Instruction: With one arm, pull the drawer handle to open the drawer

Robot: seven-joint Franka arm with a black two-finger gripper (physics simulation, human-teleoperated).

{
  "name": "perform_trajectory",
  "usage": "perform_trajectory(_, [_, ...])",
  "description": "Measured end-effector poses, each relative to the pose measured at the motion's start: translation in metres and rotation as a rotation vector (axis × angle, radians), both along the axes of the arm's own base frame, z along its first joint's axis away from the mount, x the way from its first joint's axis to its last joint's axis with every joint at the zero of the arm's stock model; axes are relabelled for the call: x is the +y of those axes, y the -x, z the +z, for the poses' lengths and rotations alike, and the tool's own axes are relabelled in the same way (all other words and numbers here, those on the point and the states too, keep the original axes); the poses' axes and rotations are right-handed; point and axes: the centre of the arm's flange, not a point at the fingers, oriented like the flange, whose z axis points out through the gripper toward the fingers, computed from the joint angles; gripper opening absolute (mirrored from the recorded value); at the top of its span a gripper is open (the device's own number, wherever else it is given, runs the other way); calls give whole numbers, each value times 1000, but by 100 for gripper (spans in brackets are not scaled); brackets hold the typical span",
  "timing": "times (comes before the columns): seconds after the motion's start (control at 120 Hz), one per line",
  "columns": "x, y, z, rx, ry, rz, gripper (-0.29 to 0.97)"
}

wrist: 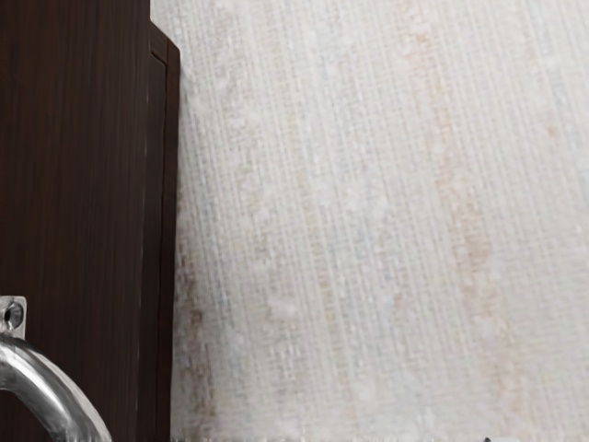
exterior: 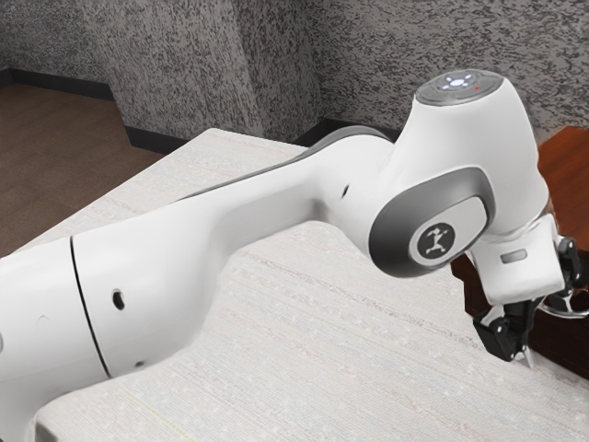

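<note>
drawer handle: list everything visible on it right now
The drawer handle is a curved, rounded bar, shiny silver like polished metal. One end meets a small square silver mounting plate with a screw in it, fixed to the dark wood drawer front. The bar arcs out from that front. In the exterior view it sits close beside the end effector, on that view's right; whether they touch cannot be made out.
</note>
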Motion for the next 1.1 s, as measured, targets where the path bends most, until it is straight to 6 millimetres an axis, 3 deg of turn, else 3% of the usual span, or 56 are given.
perform_trajectory(0.183, [2, 11, 2, 13, -7, 1, 51])
perform_trajectory(0.367, [2, 17, -4, 32, -8, 3, 67])
perform_trajectory(0.425, [3, 19, -5, 39, -8, 5, 60])
perform_trajectory(0.6, [5, 30, -6, 50, -13, 5, 55])
perform_trajectory(0.683, [7, 37, 1, 47, -12, 4, 42])
perform_trajectory(0.733, [9, 42, 5, 46, -12, 3, 40])
perform_trajectory(0.9, [13, 58, 8, 56, -16, -1, 38])
perform_trajectory(1.1, [16, 83, 11, 54, -22, -10, 44])
